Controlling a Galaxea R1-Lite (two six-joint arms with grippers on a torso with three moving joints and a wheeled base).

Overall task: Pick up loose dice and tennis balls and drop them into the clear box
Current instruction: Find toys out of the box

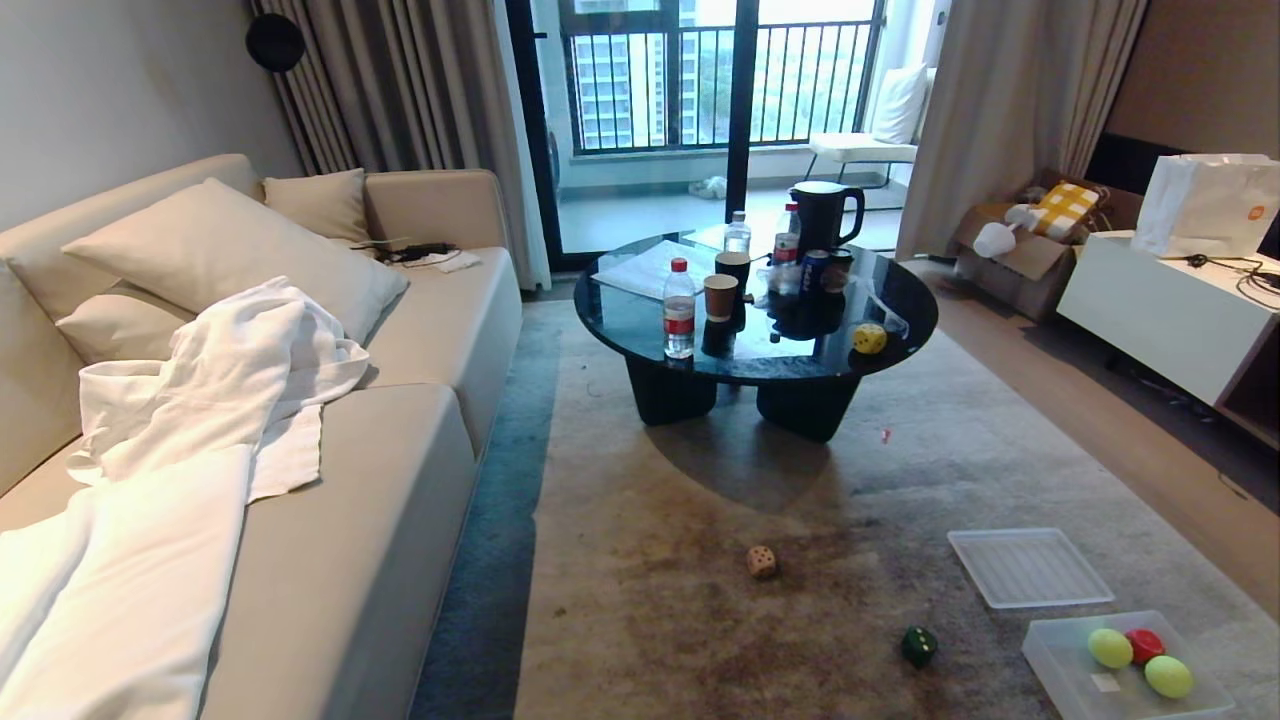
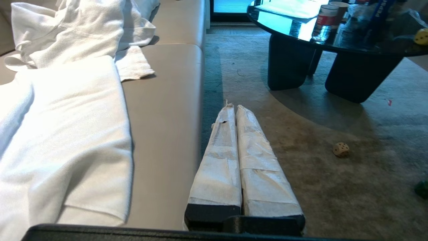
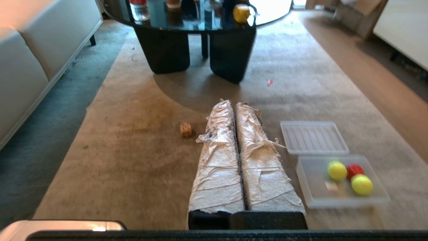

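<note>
Resting: beige die (image 1: pixel 762 561) on rug (image 1: pixel 700 600).

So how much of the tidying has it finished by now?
About half. The clear box on the rug already holds both tennis balls and the red die. Nothing is in hand: the left end effector and right end effector are both shut and empty. Still loose are the beige die and green die on the rug, and the yellow die on the coffee table.
</note>
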